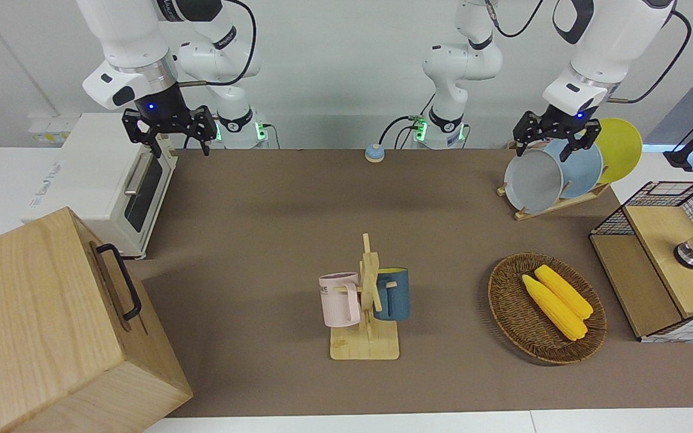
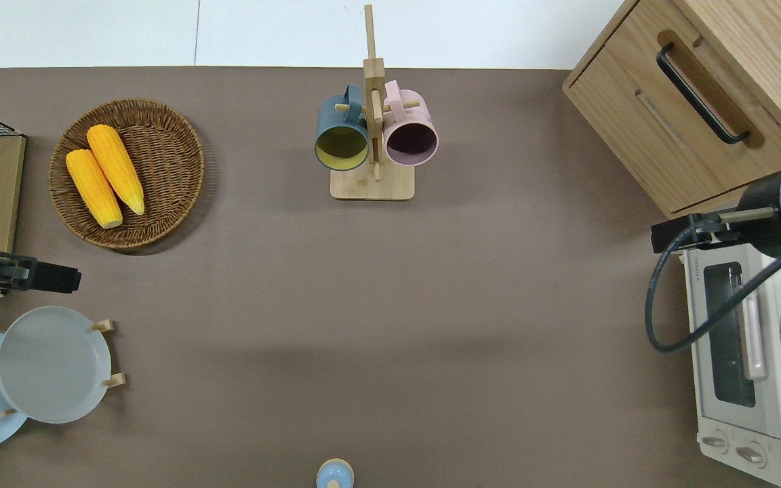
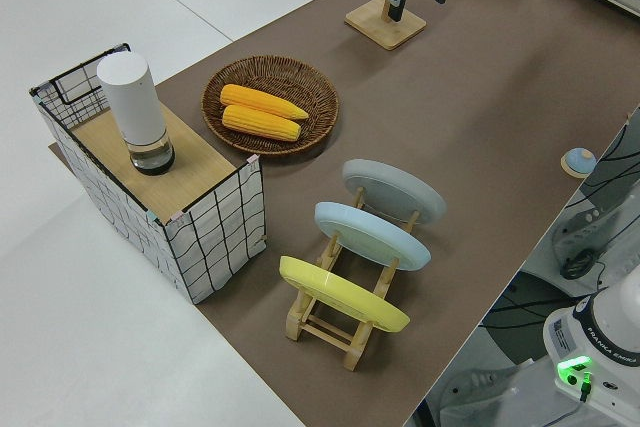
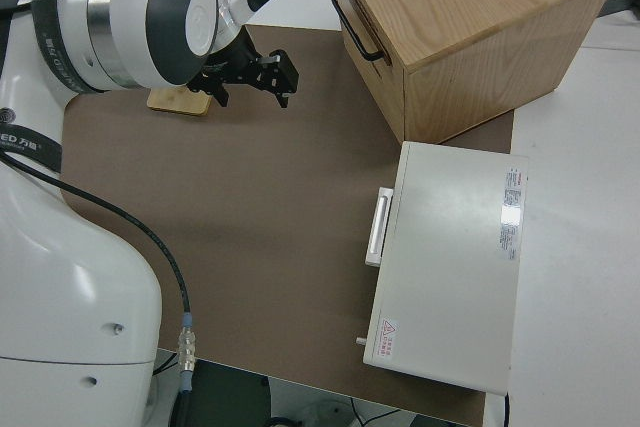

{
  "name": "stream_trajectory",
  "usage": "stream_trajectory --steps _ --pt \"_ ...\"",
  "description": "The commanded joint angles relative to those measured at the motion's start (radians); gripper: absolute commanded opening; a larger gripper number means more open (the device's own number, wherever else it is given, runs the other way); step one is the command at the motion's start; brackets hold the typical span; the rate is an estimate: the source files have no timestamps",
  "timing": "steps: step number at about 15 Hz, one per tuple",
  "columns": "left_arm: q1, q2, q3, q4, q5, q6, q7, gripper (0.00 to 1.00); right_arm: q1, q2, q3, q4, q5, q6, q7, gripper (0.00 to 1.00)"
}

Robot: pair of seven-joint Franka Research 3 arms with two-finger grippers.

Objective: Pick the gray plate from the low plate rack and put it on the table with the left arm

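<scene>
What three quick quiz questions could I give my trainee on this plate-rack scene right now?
1. True or false: the gray plate already lies flat on the table.
2. Which plate stands in the low plate rack between the gray plate and the yellow plate?
3. Multiple choice: the left gripper is A) shut on the gray plate, B) open above the racked plates, C) holding a corn cob.

Key:
1. False; it stands slanted in the rack.
2. The light blue plate.
3. B; the right arm is parked.
</scene>
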Motion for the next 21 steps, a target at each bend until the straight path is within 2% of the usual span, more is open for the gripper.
stream_trajectory --steps 1,21 --pt "-0.003 -0.02 0.008 -0.028 -0.032 0.003 -0.003 1.0 -0.022 0.01 0.021 0.022 -0.003 -0.016 0.013 0.983" --pt "0.008 -0.028 0.009 -0.048 -0.033 -0.003 0.011 1.0 -0.022 0.01 0.021 0.022 -0.003 -0.016 0.013 0.983"
